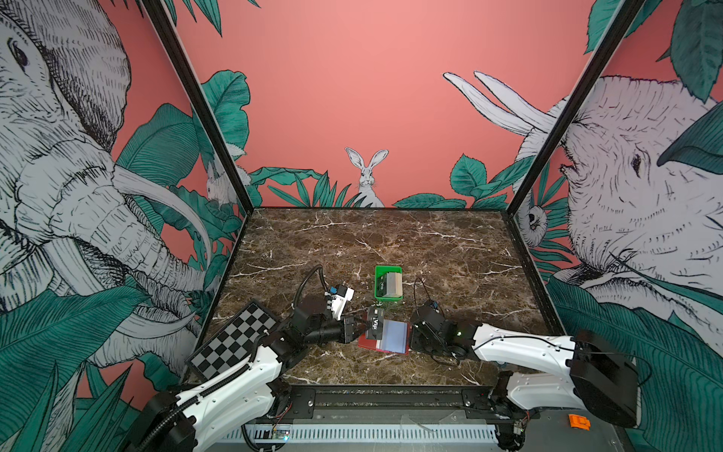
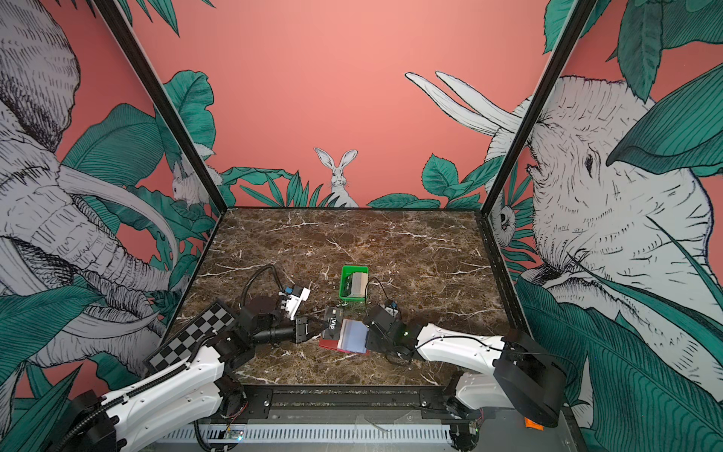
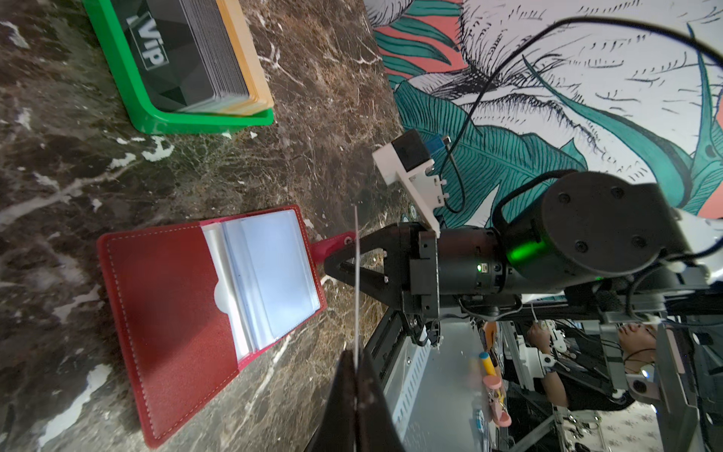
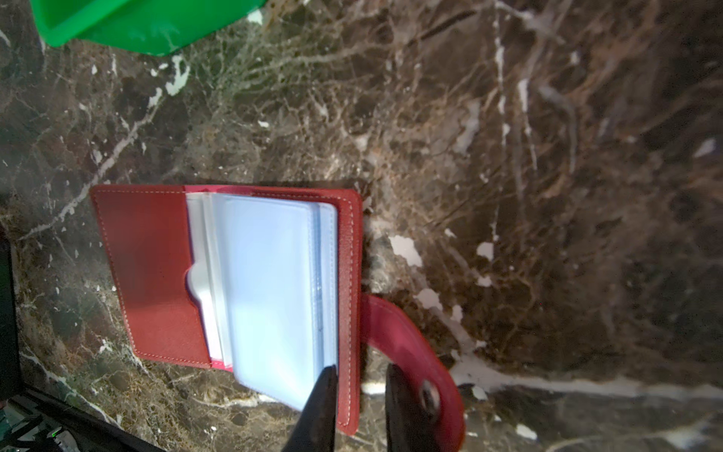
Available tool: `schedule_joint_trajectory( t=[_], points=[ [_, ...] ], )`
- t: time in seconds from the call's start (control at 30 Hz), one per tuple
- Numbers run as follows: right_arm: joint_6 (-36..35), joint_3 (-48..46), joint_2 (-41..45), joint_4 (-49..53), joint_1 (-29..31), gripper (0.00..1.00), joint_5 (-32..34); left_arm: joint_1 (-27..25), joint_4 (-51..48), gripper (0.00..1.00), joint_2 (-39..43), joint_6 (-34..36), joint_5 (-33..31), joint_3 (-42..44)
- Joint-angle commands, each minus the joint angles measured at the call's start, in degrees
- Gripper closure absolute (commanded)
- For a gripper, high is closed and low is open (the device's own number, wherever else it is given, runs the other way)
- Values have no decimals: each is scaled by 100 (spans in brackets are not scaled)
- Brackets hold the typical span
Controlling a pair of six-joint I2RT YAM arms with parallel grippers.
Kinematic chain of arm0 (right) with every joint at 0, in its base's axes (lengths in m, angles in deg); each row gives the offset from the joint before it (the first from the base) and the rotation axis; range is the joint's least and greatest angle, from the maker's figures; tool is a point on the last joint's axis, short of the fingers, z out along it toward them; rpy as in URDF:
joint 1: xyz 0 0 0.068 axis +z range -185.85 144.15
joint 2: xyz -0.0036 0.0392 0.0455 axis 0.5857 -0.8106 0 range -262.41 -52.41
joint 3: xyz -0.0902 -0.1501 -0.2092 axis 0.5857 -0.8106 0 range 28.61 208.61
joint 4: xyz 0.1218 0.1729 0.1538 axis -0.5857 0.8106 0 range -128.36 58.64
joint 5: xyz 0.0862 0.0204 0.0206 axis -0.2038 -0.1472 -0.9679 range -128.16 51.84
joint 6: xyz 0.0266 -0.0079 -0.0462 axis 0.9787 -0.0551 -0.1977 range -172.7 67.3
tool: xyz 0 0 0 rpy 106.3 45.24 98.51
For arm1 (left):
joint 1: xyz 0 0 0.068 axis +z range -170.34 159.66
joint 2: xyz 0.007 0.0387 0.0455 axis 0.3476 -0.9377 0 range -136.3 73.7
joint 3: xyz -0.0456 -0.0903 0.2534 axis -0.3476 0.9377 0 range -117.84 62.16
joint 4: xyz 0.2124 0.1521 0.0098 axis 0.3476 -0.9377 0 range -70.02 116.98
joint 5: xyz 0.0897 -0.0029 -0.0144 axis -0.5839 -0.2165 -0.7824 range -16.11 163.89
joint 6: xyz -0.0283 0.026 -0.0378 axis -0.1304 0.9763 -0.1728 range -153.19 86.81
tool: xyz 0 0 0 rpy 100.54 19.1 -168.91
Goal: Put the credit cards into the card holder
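The red card holder (image 1: 385, 337) (image 2: 346, 336) lies open on the marble table, pale blue pockets (image 4: 270, 281) facing up and snap tab (image 4: 410, 352) toward the right arm. My left gripper (image 1: 362, 326) (image 3: 357, 354) is shut on one black VIP credit card (image 1: 374, 324) (image 2: 331, 324), held just above the holder's left half; it shows edge-on in the left wrist view (image 3: 357, 274). My right gripper (image 1: 410, 332) (image 4: 362, 370) is open and straddles the holder's right cover edge. One finger lies over the pockets, the other beside the tab. More credit cards (image 1: 391, 285) (image 3: 184, 51) are stacked in the tray.
The green plastic tray (image 1: 378, 274) (image 2: 345, 281) stands just behind the holder. A checkerboard plate (image 1: 234, 340) lies on the table beside the left arm. Patterned walls close the table at left, right and back. A black rail runs along its front edge.
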Motion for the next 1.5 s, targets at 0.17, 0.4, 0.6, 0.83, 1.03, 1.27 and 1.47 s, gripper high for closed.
schedule_joint_trajectory(
  t=[0.17, 0.4, 0.6, 0.83, 1.03, 1.27, 1.47],
  points=[
    [-23, -240, 67, -501, 32, 78, 157, -7, 194, 99, 18, -84, 109, 136],
    [-472, -407, 130, -619, -195, 80, 60, -119, 254, 100, -40, -351, -680, 183],
    [-1251, -434, 57, -752, -600, 81, -319, -218, -57, 100, 258, -573, -1470, 69],
    [-1973, -237, -163, -860, -1047, 81, -936, -286, -378, 100, 397, -740, -1895, -21],
    [-2354, 28, -540, -795, -1094, 82, -1122, -475, -206, 99, 289, -766, -2226, -30],
    [-2381, 261, -839, -831, -1094, 83, -979, -477, -352, 100, 123, -688, -2005, -227],
    [-2528, 329, -258, -551, -1091, 84, -757, -473, -631, 100, 280, -487, -1880, -175]
  ],
)
